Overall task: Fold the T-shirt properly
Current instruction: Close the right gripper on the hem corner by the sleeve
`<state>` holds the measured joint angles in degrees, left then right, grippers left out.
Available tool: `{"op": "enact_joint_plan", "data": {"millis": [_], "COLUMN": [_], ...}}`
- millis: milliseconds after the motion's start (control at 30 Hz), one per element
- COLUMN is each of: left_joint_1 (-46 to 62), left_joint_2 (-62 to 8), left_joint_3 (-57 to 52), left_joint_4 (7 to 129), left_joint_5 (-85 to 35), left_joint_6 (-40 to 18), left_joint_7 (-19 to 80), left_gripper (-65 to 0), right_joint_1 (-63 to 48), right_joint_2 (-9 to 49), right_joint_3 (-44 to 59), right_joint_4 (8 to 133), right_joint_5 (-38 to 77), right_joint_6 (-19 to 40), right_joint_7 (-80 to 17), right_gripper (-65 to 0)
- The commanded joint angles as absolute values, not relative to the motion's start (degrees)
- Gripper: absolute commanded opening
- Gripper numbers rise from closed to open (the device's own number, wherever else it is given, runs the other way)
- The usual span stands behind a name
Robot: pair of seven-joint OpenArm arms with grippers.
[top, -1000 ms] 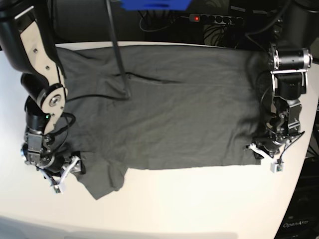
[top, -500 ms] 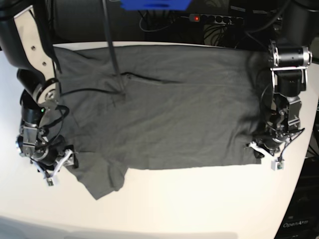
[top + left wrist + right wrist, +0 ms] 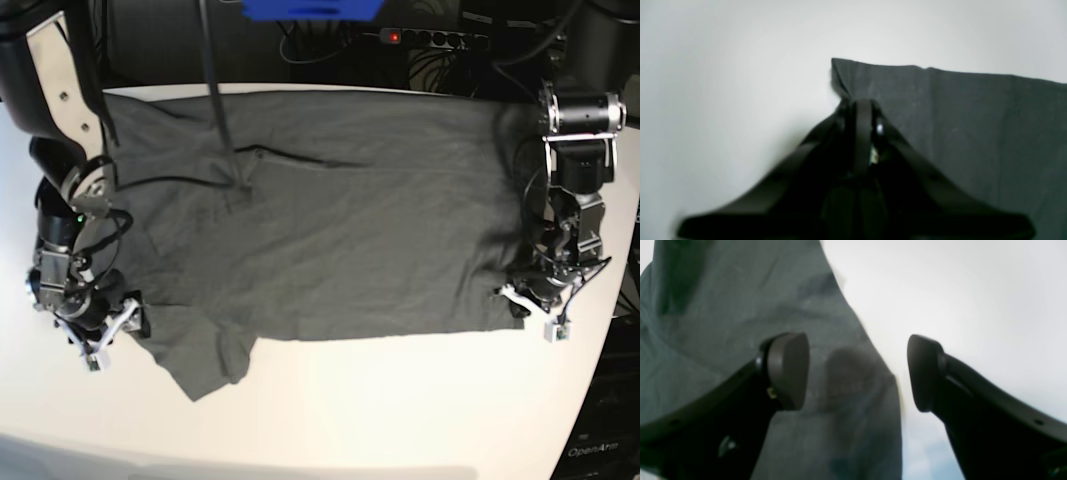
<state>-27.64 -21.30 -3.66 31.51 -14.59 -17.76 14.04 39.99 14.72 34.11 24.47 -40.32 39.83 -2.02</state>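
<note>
Base view, lower left: right gripper point(image 3: 108, 335) hangs low off its bent arm at the sleeve edge of the T-shirt point(image 3: 340, 220), claw spread wide, one finger over cloth and the other over bare table point(image 3: 400, 410). The shirt lies flat across the middle. Lower right: left gripper point(image 3: 530, 305) points down, pinched tight on the shirt's hem corner; its fingertips are blurred in the wrist view.
</note>
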Motion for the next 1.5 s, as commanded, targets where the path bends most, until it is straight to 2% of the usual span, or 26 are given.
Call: {"op": "enact_joint_plan", "data": {"millis": [0,733,1333,1467], "left_joint_1": [-27.38,-27.38,-27.38,-27.38], "left_joint_2": [-21.76,-22.46,-22.46,-22.46], "left_joint_3": [-3.65,-3.65,-3.65,-3.65], "left_joint_4": [31.16,31.16,30.99,31.08], "left_joint_5": [-13.05,-12.97,-12.97,-12.97], "left_joint_6": [-17.19,-17.10,-17.10,-17.10], "left_joint_7": [18.68,18.68,18.68,18.68], "left_gripper": [-62.3,-62.3,-62.3,-62.3], "right_joint_1": [41.89,38.29,38.37,38.64], "right_joint_2": [15.16,14.99,14.99,15.43], "right_joint_3": [33.98,34.07,32.31,32.31], "right_joint_4": [25.27,25.19,25.19,20.53], "right_joint_5": [-39.43,-39.43,-39.52,-39.52], "right_joint_6": [40.00,40.00,40.00,40.00], "right_joint_7": [0.13,4.62,4.44,4.62], "right_gripper": [-20.0,-20.0,-19.9,-19.9]}}
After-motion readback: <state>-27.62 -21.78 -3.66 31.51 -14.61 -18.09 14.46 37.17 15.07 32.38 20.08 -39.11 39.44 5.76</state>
